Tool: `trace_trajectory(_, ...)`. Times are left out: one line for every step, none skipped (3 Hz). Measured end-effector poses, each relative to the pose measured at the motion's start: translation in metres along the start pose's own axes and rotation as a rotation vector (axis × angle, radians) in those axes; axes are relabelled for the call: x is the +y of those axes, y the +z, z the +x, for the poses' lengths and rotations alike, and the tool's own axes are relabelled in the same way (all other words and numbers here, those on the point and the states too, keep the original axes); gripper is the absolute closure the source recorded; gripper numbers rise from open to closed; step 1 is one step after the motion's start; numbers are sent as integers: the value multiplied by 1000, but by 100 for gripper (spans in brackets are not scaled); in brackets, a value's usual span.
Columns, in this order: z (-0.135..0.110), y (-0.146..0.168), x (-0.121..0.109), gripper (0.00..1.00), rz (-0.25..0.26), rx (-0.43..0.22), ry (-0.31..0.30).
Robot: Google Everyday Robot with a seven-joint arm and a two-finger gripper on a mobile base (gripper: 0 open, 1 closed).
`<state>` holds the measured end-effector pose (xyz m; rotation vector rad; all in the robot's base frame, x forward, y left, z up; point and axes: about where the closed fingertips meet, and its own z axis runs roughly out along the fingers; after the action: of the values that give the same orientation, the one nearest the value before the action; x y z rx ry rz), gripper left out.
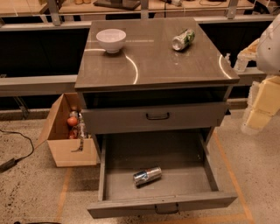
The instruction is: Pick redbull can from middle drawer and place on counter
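Inside middle drawer (pixel 183 175), redbull can (pixel 147 176); gripper (pixel 257 114) at far right.

Silver redbull can (pixel 147 176) lies sideways on open middle drawer (pixel 175 151) floor; glossy counter (pixel 166 61) above; gripper (pixel 258 109) far right.

It looks like a robotics lab: a speckled floor (pixel 30 183) marked with orange tape lines (pixel 64 188), metal-framed workbenches (pixel 57 8) along the top, a cardboard box (pixel 65 151) at left, and the robot's gripper (pixel 256 114) at the right edge.
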<state>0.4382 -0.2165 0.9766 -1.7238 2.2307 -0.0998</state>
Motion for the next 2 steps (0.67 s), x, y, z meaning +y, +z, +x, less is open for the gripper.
trace_trajectory(0, 0, 0, 0, 0, 0, 0)
trace_trajectory(9, 12, 5, 0, 25, 14, 6)
